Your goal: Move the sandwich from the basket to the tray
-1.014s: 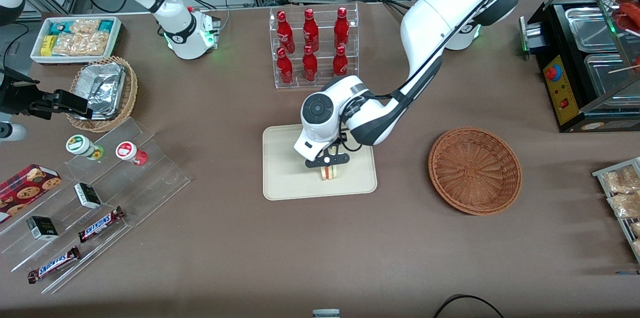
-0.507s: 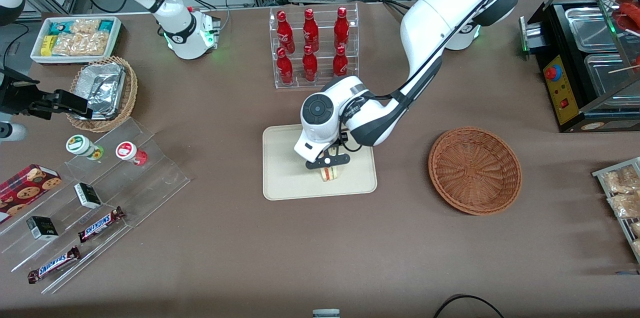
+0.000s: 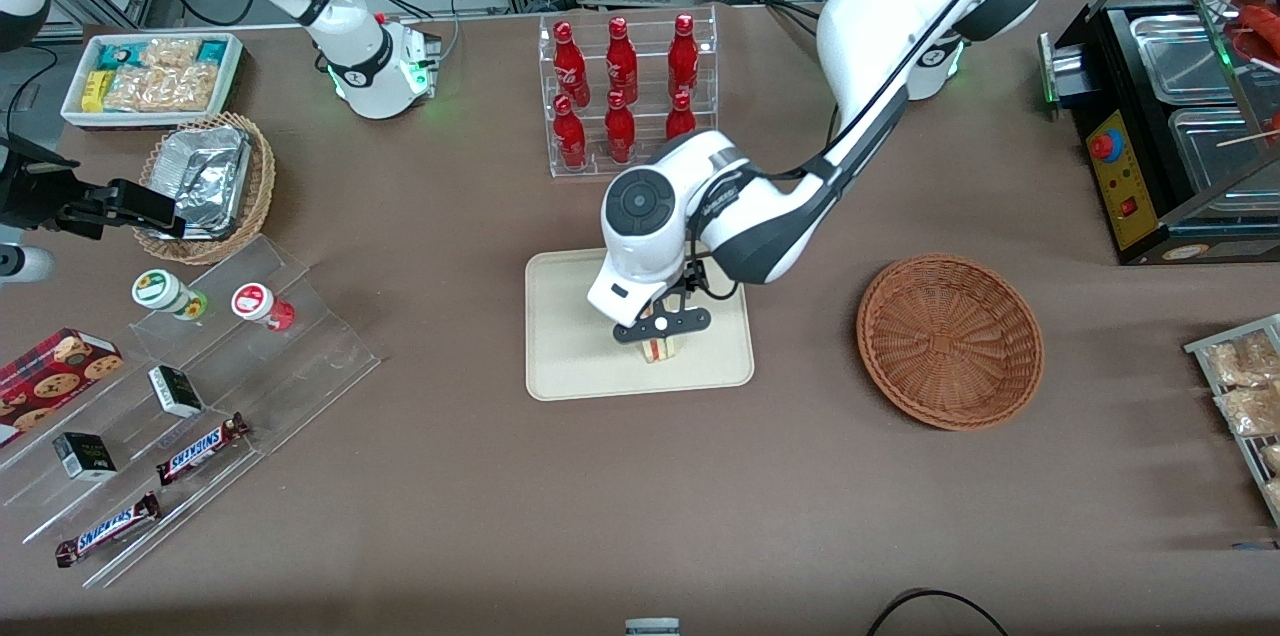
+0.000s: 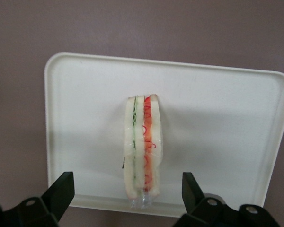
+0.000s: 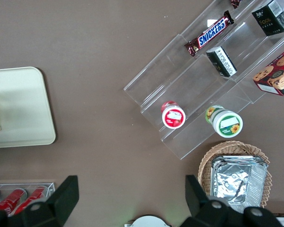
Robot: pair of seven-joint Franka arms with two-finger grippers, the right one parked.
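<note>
The sandwich [image 3: 659, 349] stands on its edge on the cream tray [image 3: 570, 356], near the tray's middle. My left gripper [image 3: 660, 330] hovers straight above it, open. In the left wrist view the sandwich [image 4: 143, 146] shows its green and red filling layers, and the two black fingertips [image 4: 64, 187] stand wide apart on either side, touching neither it nor the tray [image 4: 217, 118]. The reddish-brown basket [image 3: 950, 341] sits empty beside the tray, toward the working arm's end of the table.
A clear rack of red bottles [image 3: 625, 96] stands farther from the front camera than the tray. A stepped acrylic shelf with snacks [image 3: 200, 386], a tan basket with foil [image 3: 205, 181] and a white snack bin [image 3: 150, 76] lie toward the parked arm's end. A food warmer [image 3: 1180, 116] stands at the working arm's end.
The left arm's wrist and gripper have lifted slightly above the sandwich. The sandwich stays in place on the tray.
</note>
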